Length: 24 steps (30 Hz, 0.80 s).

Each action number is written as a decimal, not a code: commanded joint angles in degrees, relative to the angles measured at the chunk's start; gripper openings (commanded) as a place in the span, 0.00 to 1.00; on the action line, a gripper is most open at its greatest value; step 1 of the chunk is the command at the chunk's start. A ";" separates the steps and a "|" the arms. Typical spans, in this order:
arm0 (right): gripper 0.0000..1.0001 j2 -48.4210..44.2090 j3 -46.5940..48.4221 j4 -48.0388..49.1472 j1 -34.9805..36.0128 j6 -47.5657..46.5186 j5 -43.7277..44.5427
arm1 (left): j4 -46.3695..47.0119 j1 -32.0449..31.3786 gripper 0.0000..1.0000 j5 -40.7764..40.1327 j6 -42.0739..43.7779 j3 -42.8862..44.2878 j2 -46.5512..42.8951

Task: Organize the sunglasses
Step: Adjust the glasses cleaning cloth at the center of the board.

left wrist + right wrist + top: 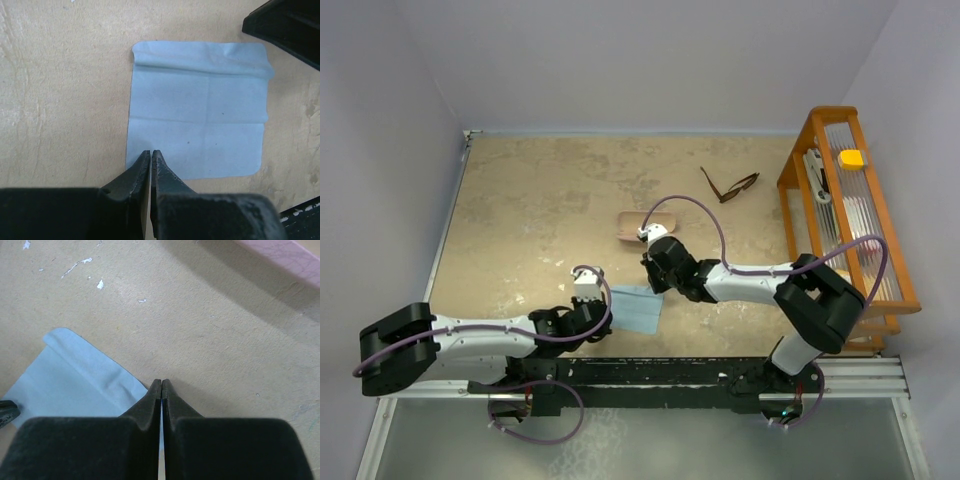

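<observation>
The sunglasses (730, 186), thin dark brown frame with the temple arms open, lie at the back right of the table, far from both grippers. My left gripper (608, 310) is shut and empty, its tips (151, 152) over the near left corner of the flat light blue cloth (200, 110). My right gripper (656, 282) is shut, its tips (161, 382) at the cloth's far right corner (75, 375). It does not pinch the cloth. The sunglasses show in neither wrist view.
A pink oblong case (647, 226) lies just behind the right gripper; its edge shows in the right wrist view (285, 252). An orange wooden rack (795, 165) holding a yellow item (852, 158) stands along the right edge. The right gripper's body (285, 30) shows in the left wrist view.
</observation>
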 commanded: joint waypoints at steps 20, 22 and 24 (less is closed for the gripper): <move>0.00 -6.95 -3.64 -0.45 -0.18 1.44 0.61 | 8.05 0.35 0.01 -3.78 4.63 5.66 7.45; 0.00 -7.50 -3.88 -0.79 -0.14 1.76 0.23 | 7.10 0.38 0.01 -3.46 3.67 4.81 7.19; 0.00 -7.94 -3.93 -0.83 -0.14 1.86 0.05 | 6.24 0.35 0.01 -2.78 2.63 3.87 6.91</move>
